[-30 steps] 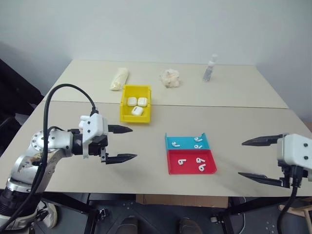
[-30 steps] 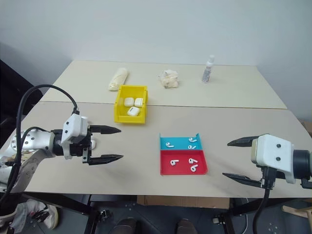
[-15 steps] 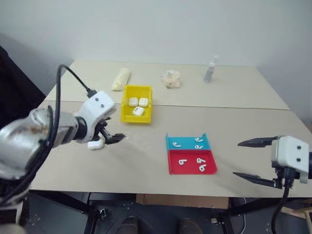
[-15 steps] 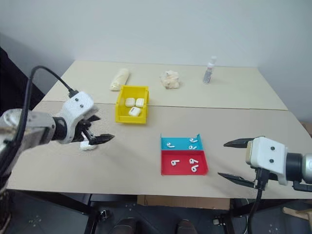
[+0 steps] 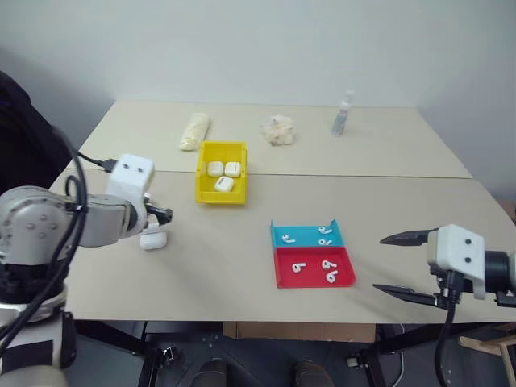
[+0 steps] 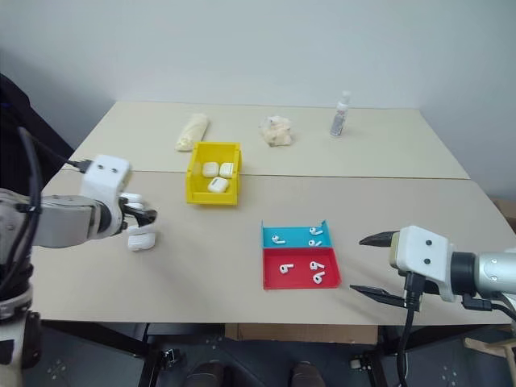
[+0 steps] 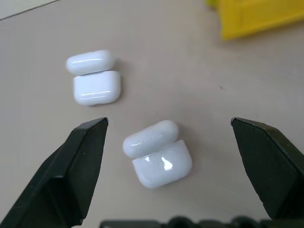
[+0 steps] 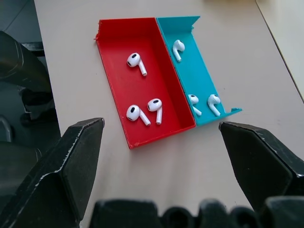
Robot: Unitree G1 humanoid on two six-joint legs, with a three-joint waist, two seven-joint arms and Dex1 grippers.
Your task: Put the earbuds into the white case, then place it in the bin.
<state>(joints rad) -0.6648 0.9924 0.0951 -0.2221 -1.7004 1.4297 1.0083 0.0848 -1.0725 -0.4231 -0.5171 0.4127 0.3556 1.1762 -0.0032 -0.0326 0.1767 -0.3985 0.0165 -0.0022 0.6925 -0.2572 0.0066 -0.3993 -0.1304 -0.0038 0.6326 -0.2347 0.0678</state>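
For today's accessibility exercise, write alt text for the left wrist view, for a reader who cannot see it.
Two white cases, both with lids open, lie on a beige table: the nearer case sits between the open left gripper's black fingers, untouched, and the second case lies beyond it. A corner of the yellow bin shows at the edge.

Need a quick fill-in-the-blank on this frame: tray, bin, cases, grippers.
1. The red half of the tray holds ___ earbuds.
2. The yellow bin holds ___ white cases.
3. In the left wrist view, ___ open-lidded cases lie on the table ahead of the left gripper.
4. The right gripper has its jaws ___ and holds nothing.

Missing words: three; three; two; open
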